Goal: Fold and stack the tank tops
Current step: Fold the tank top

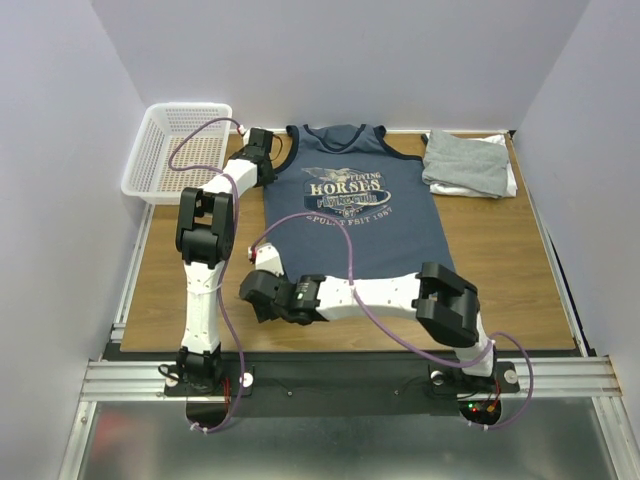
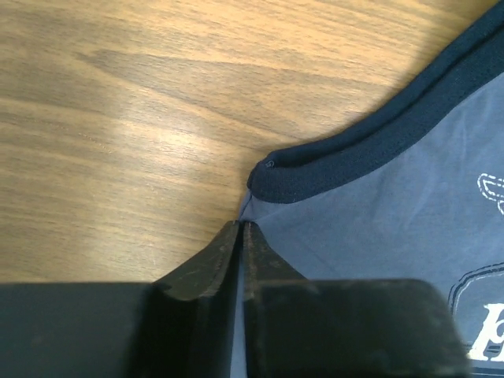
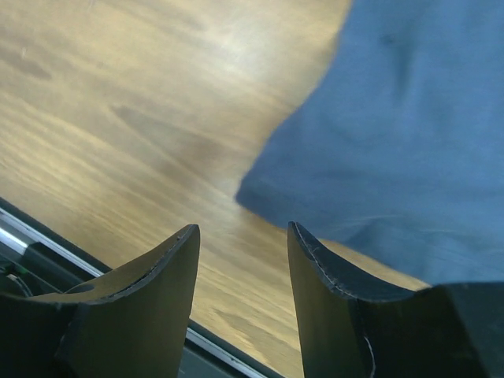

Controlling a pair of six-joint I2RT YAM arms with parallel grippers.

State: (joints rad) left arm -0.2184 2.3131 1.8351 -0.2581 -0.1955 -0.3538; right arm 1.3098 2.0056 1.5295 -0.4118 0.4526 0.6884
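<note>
Navy tank top [image 1: 400,230], perhaps cream print [image 1: 345,188].

L fingers [image 2: 201,272] together, R fingers [image 3: 150,295] apart

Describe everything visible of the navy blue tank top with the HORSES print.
The navy blue tank top lies flat, face up, on the wooden table, neck towards the far edge. Soft knit, darker trim at neck and armholes, pale chest print. The left fingers pinch its side edge under one armhole.
</note>
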